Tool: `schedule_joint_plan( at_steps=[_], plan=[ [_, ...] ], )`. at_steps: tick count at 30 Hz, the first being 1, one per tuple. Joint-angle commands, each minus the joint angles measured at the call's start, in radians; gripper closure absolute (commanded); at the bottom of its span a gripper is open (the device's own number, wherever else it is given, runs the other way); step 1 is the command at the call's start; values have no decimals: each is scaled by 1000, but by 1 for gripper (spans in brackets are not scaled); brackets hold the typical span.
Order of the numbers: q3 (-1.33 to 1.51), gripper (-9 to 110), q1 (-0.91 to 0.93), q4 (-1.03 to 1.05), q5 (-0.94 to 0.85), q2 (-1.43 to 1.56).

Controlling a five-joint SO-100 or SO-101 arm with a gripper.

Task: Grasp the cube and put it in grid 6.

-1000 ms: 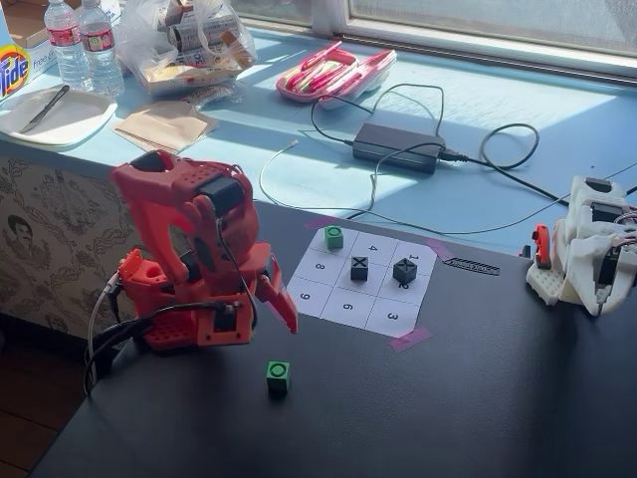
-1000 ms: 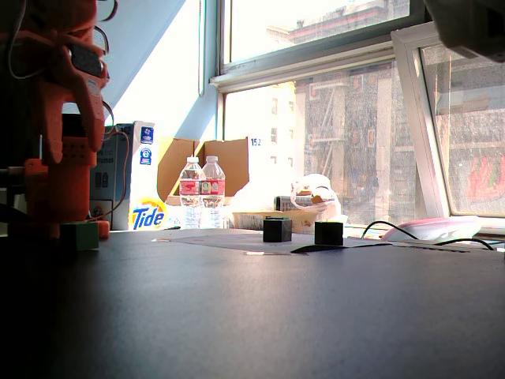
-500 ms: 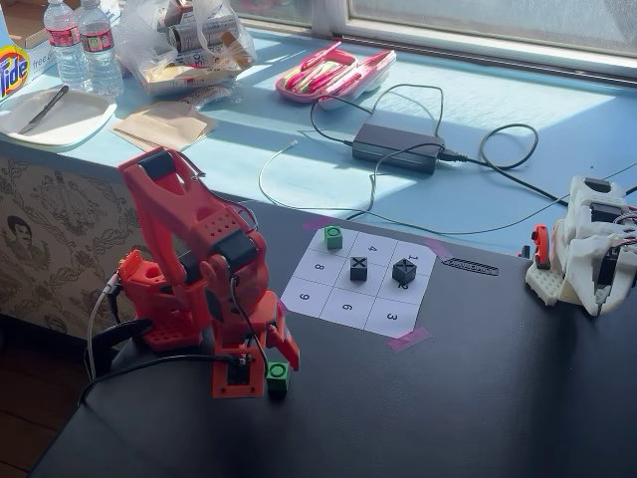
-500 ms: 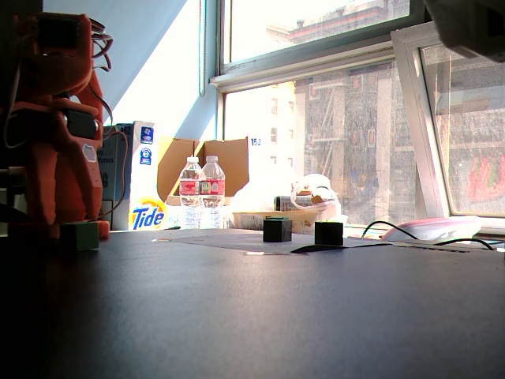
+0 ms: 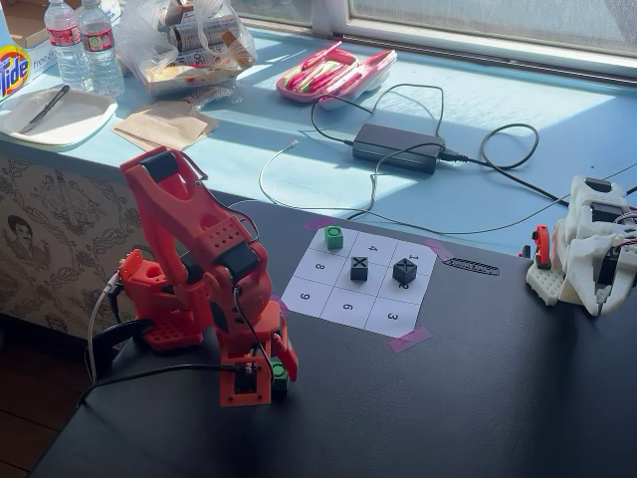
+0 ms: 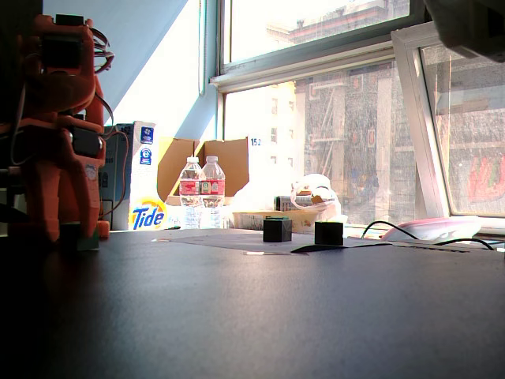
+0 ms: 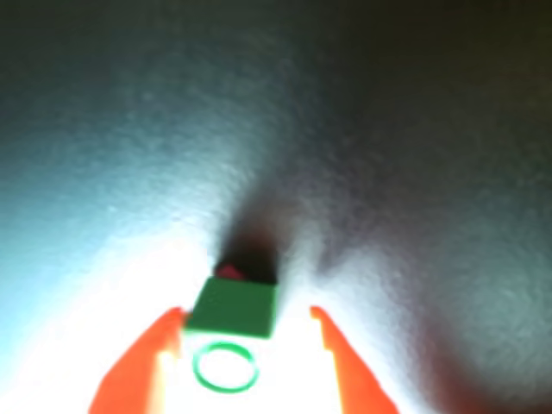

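Observation:
A green cube with an O ring on top [image 7: 231,332] sits on the black table between the orange fingers of my gripper [image 7: 248,323]. The left finger [image 7: 147,362] is at the cube's side; the right finger [image 7: 345,362] stands a little apart from it, so the jaws are open. In a fixed view the gripper [image 5: 267,376] is down at the table near the front, left of the paper grid, with the cube [image 5: 278,373] in it. Grid 6 [image 5: 348,307] is a bare white cell in the front row. A second green cube [image 5: 334,237] stands on the grid's far corner cell.
Two black X cubes [image 5: 359,268] [image 5: 404,270] stand on the grid's middle row; they also show in the low fixed view [image 6: 277,230] [image 6: 328,233]. A white device [image 5: 587,249] sits at the table's right edge. Cables, a power brick and bottles lie on the blue ledge behind.

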Motion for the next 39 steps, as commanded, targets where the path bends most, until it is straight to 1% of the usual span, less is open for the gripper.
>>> schedule_joint_plan(
  at_steps=[1, 4, 10, 13, 16, 21, 24, 31, 39],
  plan=[
    [9, 95, -9, -23, -14, 48],
    [28, 101, -12, -35, -23, 67],
    [32, 101, -38, -25, -17, 138],
    [-21, 101, -89, 26, 29, 210],
    [-66, 101, -201, 64, 94, 318],
    [-74, 101, -465, 28, 202, 436],
    [-115, 101, -586, 12, 224, 365],
    [-256, 101, -767, -14, 225, 77],
    [-347, 101, -848, 20, 190, -158]
  ],
)
